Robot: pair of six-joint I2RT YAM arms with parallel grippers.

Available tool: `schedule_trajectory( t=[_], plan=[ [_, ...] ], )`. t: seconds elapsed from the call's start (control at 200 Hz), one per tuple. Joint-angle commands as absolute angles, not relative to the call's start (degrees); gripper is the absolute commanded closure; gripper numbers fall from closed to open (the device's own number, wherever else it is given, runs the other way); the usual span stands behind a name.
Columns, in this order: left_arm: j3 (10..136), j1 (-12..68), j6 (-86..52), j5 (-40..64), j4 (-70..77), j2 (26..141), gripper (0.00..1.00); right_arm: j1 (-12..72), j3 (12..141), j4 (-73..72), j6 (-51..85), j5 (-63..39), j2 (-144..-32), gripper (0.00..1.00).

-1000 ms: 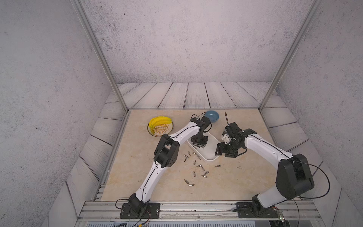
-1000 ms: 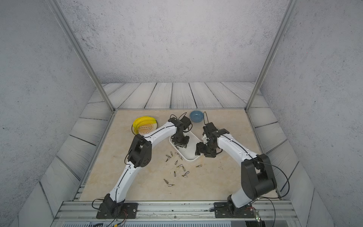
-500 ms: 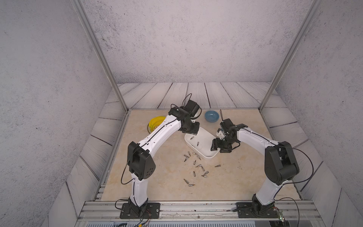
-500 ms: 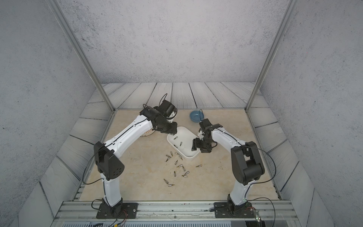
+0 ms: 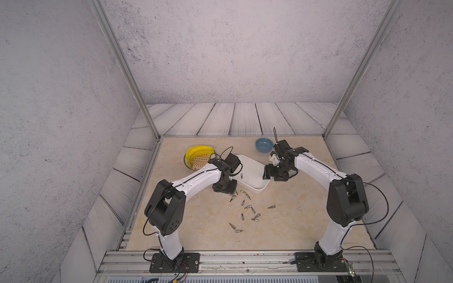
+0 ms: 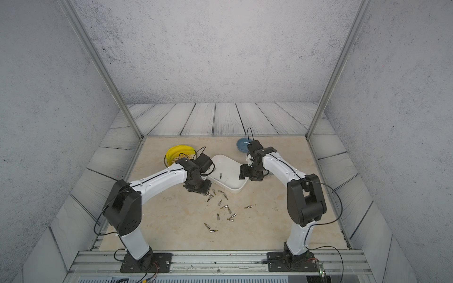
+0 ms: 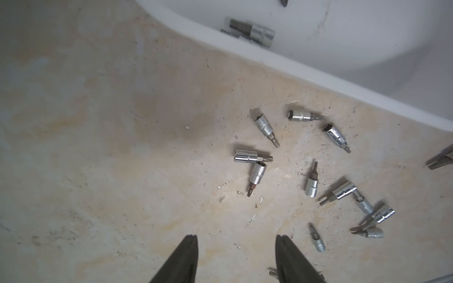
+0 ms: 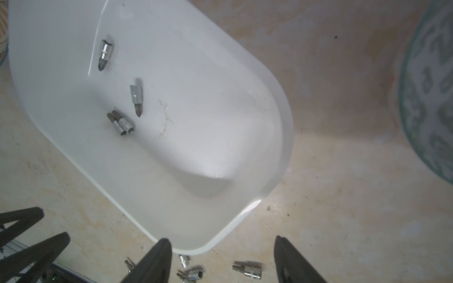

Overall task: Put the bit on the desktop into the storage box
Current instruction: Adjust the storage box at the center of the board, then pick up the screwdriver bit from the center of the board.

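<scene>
Several small silver bits (image 5: 247,208) (image 6: 224,208) lie scattered on the beige desktop (image 5: 289,232), just in front of the white storage box (image 5: 255,188) (image 6: 232,188). More bits (image 8: 134,98) lie inside the box (image 8: 282,137). My left gripper (image 5: 224,190) (image 6: 198,188) hangs low over the desktop at the box's near left side. In the left wrist view it (image 7: 236,239) is open and empty, with bits (image 7: 255,171) ahead of it. My right gripper (image 5: 268,171) (image 8: 221,241) is open and empty over the box's right corner.
A bowl holding something yellow (image 5: 199,156) stands to the far left of the box. A small blue bowl (image 5: 263,144) is at the back. A grey-green patterned bowl (image 8: 429,98) sits beside the right gripper. The box rim (image 7: 269,63) runs close to the bits.
My left gripper has come from above the box's far left part toward the front, beside the bits, and its jaws have spread wider. The right gripper has shifted only a little.
</scene>
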State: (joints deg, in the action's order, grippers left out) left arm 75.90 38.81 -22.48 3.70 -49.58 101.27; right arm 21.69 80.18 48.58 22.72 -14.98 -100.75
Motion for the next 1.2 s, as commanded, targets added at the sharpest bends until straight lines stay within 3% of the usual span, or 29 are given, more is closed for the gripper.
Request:
schedule_trajectory(
  t=[0.0, 0.395, 1.196],
  plan=[
    [73.8, 39.4, -22.7, 3.3, -44.8, 98.4, 0.43, 21.9, 77.1, 51.0, 22.5, -12.4, -95.5, 0.29],
    [70.3, 40.9, -19.2, 4.6, -38.8, 102.0, 0.48, 23.2, 67.9, 50.0, 23.7, -13.0, -89.4, 0.29],
    [72.3, 42.0, -18.7, 3.5, -37.7, 108.9, 0.56, 23.1, 66.0, 49.7, 23.5, -13.1, -88.7, 0.29]
  ],
)
